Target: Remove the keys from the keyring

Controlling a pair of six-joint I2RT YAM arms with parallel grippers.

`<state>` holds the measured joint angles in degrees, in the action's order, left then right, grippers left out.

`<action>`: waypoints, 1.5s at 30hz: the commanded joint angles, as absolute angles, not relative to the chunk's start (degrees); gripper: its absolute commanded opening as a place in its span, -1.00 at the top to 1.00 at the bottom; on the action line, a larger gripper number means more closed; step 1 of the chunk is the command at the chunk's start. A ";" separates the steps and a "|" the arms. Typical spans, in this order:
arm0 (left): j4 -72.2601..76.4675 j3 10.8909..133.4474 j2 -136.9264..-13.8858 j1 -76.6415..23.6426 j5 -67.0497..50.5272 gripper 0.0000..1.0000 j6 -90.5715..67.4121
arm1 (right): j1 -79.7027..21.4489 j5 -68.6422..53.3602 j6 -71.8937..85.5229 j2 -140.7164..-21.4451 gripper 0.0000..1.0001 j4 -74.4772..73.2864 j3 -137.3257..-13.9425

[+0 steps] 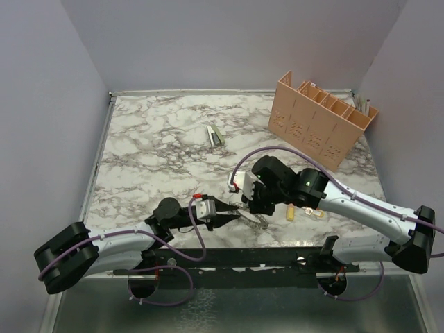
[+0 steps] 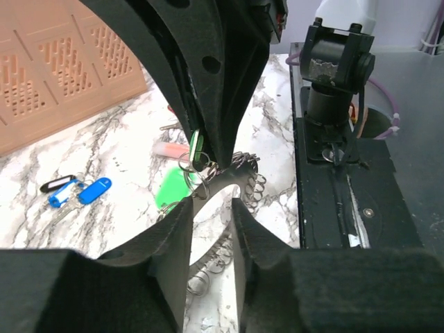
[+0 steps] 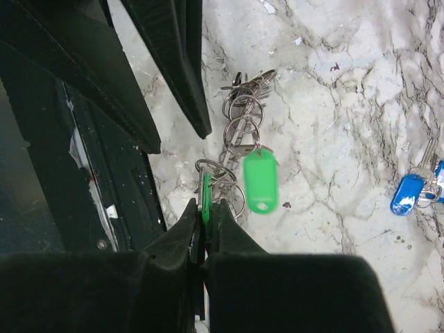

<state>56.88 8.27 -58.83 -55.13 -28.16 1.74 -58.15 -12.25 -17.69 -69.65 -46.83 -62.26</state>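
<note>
The keyring (image 2: 252, 182) is a grey coiled metal ring held up in the air above the marble near the table's front edge, also seen as a chain of loops (image 3: 239, 125) in the right wrist view. My right gripper (image 3: 206, 207) is shut on a green key head (image 3: 205, 194) that hangs on the loops. Beside it hangs a green tag (image 3: 260, 180). My left gripper (image 2: 211, 205) stands open over the coil, which shows through the gap between its fingers (image 2: 179, 232). In the top view the two grippers (image 1: 236, 212) (image 1: 248, 206) meet tip to tip over the keyring (image 1: 255, 221). Loose blue-headed keys (image 2: 94, 191) (image 3: 409, 191) lie apart.
An orange slotted organiser (image 1: 322, 118) stands at the back right. A small white and green object (image 1: 215, 134) lies mid-table. A yellow tag (image 1: 290, 213) with keys sits under the right arm. The black rail (image 2: 347, 201) runs along the table's front edge.
</note>
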 commanded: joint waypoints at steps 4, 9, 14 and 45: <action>55.45 10.80 -59.40 -55.20 -24.91 0.22 0.96 | -57.91 -14.75 -18.65 -69.80 0.99 -48.72 -65.34; 54.25 12.55 -60.47 -55.20 -23.48 0.18 0.25 | -57.92 -14.25 -18.03 -70.68 0.99 -49.37 -66.47; 53.84 13.70 -61.77 -55.24 -24.44 0.18 -1.22 | -57.88 -13.73 -16.72 -71.44 0.99 -49.09 -66.86; 45.45 17.67 -62.38 -57.61 -20.46 0.72 -0.80 | -57.91 -11.43 -12.62 -72.10 0.99 -49.66 -67.60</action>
